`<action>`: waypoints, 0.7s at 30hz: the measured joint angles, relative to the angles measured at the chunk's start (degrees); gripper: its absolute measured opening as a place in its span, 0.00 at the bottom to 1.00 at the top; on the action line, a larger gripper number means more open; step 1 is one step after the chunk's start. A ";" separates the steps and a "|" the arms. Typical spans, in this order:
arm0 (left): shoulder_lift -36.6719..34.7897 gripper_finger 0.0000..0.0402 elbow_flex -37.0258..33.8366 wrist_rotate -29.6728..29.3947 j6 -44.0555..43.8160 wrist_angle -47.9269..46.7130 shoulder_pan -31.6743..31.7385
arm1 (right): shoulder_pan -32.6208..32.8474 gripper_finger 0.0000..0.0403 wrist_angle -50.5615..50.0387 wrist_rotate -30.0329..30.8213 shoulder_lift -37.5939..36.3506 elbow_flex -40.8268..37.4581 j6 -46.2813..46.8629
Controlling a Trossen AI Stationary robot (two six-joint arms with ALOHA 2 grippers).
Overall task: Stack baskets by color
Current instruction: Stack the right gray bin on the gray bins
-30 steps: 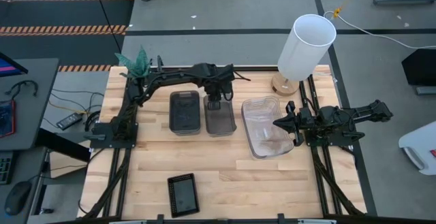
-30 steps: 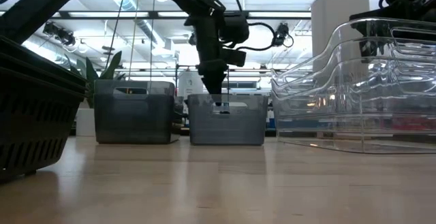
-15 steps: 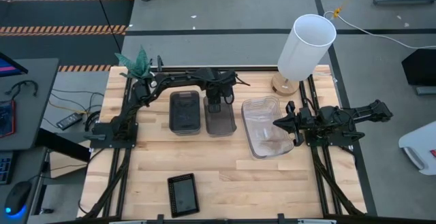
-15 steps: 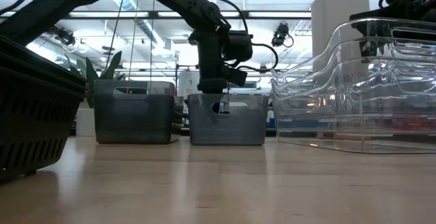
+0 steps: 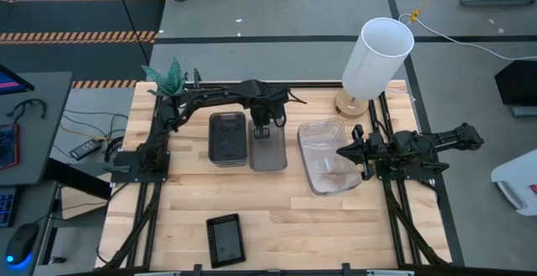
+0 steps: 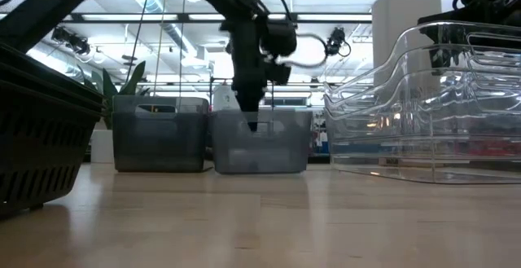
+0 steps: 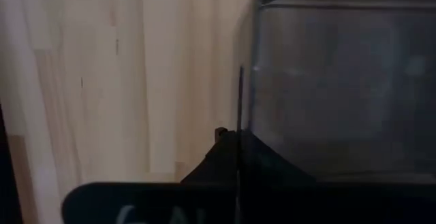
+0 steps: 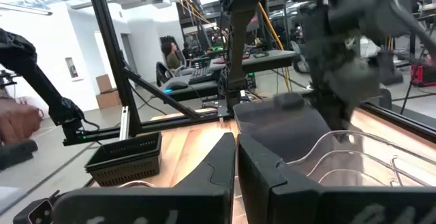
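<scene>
Left gripper (image 5: 261, 130) clenched on smoky grey basket's (image 5: 268, 148) thin far rim, probably light, stiff, slippery; right gripper (image 5: 346, 151) closed beside clear baskets (image 5: 323, 160).

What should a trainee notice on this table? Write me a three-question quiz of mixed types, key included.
1. True or false: the left end effector is shut on the wall of the grey basket that stands nearest the clear baskets.
2. Where does the black mesh basket lie?
A. alone on the table, apart from the other baskets
B. inside the clear stack
C. on top of a grey basket
3. Fill in: the right end effector is over the edge of the ___ baskets.

Key: 1 true; 2 A; 3 clear.
</scene>
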 joint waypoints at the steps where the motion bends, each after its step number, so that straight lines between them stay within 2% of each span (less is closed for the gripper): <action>1: -0.99 0.01 0.02 0.84 -0.31 -0.53 -0.02 | 0.00 0.06 0.00 0.00 0.00 0.00 0.00; 7: -7.41 0.01 0.04 5.09 -2.24 -3.92 -0.27 | 0.00 0.06 0.00 -0.02 0.01 0.00 -0.01; 14: -14.70 0.00 0.08 5.38 -1.55 -9.53 -0.62 | 0.00 0.06 0.00 -0.04 0.00 -0.02 0.00; 21: -20.04 0.00 0.09 5.10 -0.57 -14.35 2.29 | 0.00 0.06 0.00 -0.02 0.00 -0.01 -0.01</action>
